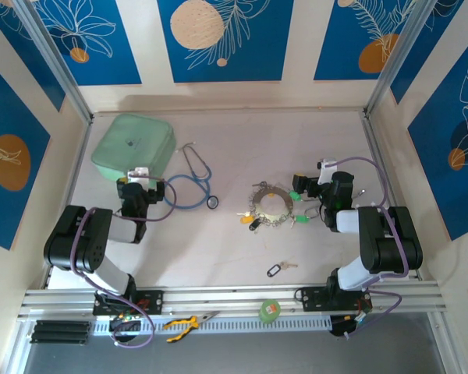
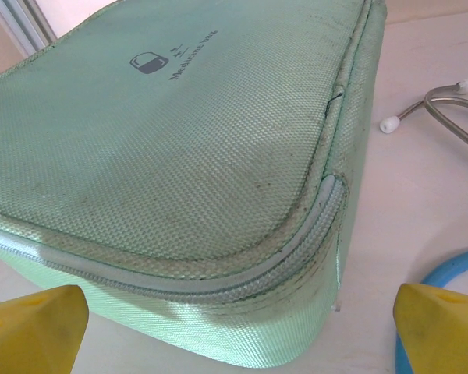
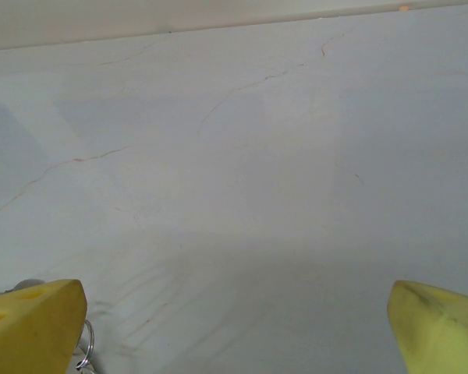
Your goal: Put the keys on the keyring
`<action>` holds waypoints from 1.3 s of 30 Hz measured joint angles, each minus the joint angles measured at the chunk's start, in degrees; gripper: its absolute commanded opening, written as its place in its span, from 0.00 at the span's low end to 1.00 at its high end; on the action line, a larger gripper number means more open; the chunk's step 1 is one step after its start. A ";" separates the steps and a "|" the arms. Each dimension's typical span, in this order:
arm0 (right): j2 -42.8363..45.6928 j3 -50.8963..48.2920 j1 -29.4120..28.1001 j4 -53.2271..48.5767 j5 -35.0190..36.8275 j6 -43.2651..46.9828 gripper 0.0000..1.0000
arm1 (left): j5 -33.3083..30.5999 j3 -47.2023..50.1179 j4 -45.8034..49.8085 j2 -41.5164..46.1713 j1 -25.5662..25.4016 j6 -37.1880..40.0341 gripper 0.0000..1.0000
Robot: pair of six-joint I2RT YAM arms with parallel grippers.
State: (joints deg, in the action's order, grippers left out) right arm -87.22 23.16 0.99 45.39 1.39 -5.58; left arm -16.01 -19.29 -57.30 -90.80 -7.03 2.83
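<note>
Two pairs of yellow fingers stand wide apart, gripping nothing. The left gripper faces a mint-green fabric zip pouch. The right gripper hovers over the white table, just right of the large thin silver keyring hung with small tagged keys. One black-tagged silver key lies apart, nearer the arms.

Woven green cloth on the pouch, coarse and matt, lightly soiled; smoother, slightly glossy weave along its zip band. Matt and pale on the bench, with hairline cracks. Bright thin metal on the keyring; polished metal on the stethoscope tube, smooth blue rubbery tubing lower down. Yellow pads: matt, plastic-like.
</note>
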 measured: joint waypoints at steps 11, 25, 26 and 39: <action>16.15 6.43 -4.02 -19.02 4.09 -0.96 0.95 | 1.25 -6.01 16.92 13.90 0.22 -1.14 0.98; 21.16 20.00 -16.76 -57.44 6.51 -15.13 0.81 | 14.05 -22.69 49.42 26.51 -4.13 -15.10 0.89; 20.39 20.98 -16.74 -60.33 6.01 -15.47 0.78 | 14.56 -22.86 51.04 26.51 -5.92 -15.78 0.89; 3.32 33.44 -11.76 -76.06 1.44 -12.31 0.50 | 13.27 -23.12 56.50 19.26 -26.10 -24.79 0.78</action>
State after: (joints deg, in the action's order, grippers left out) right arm -83.90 56.60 -10.76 -30.68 2.83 -17.89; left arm -2.74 -42.41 -0.80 -71.55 -33.12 -21.96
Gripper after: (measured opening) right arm 0.502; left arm 0.822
